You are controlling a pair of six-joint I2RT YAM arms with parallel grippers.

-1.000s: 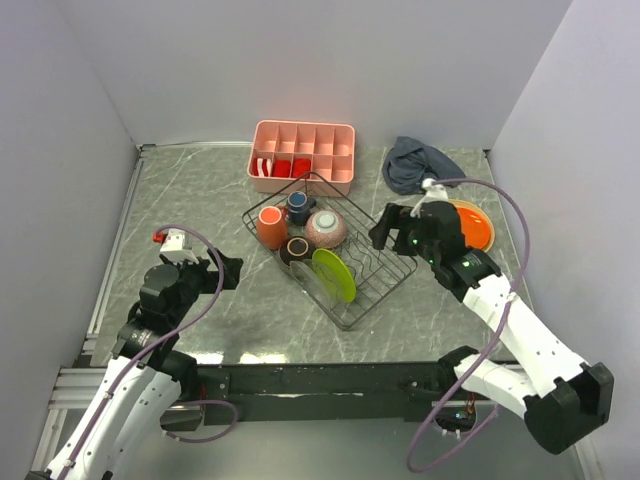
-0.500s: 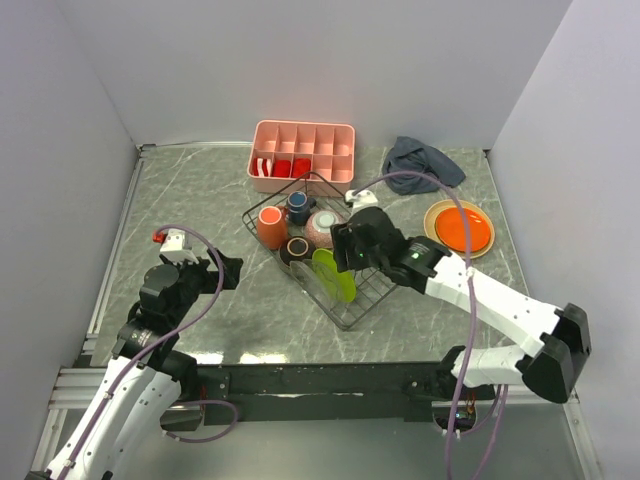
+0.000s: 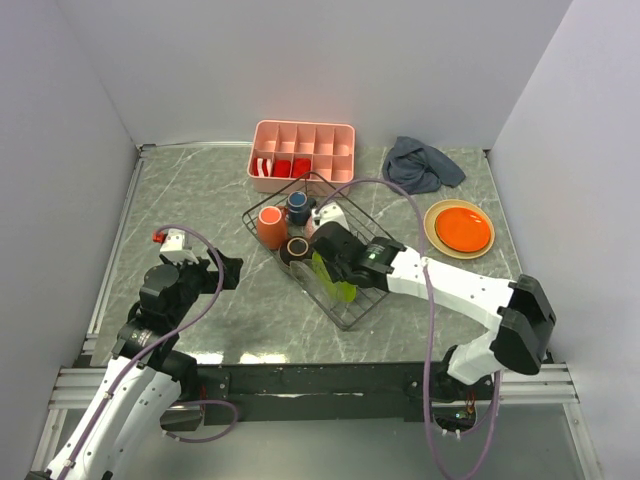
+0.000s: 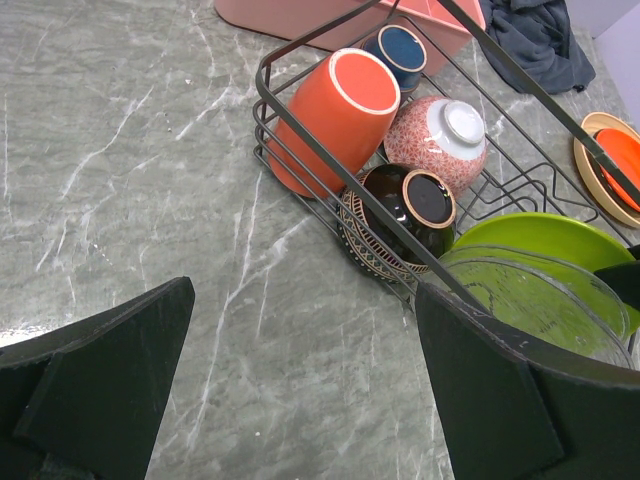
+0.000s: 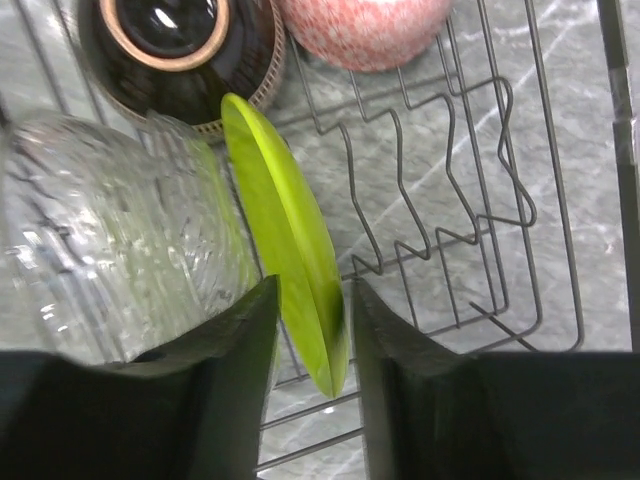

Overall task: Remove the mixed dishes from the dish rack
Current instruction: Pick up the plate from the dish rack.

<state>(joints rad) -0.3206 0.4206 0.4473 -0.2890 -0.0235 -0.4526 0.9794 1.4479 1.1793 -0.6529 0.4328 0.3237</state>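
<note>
Your right gripper (image 5: 312,290) is down inside the dish rack (image 3: 380,270), its two fingers set one on each side of the lime green plate (image 5: 290,250), which stands on edge in the wavy slots near the rack's front corner. The gaps on both sides are very thin, and you cannot tell from the wrist view whether the pads are pressing the rim. A clear glass dish (image 5: 110,230) stands just beside the plate on its outer side. The dark-brown bowl (image 4: 400,215) lies tipped against the rack's left wall, with the pinkish speckled bowl (image 4: 435,140) upside down just behind it. The orange mug (image 4: 335,115) stands upside down in the rack's far left corner, and the small dark-blue cup (image 4: 400,50) is beside it. Well right of the rack, the orange-red plate (image 3: 463,227) sits stacked on the tan plate (image 3: 432,222). Your left gripper (image 4: 300,290) hangs to the left of the rack, jaws spread wide with nothing between them.
</note>
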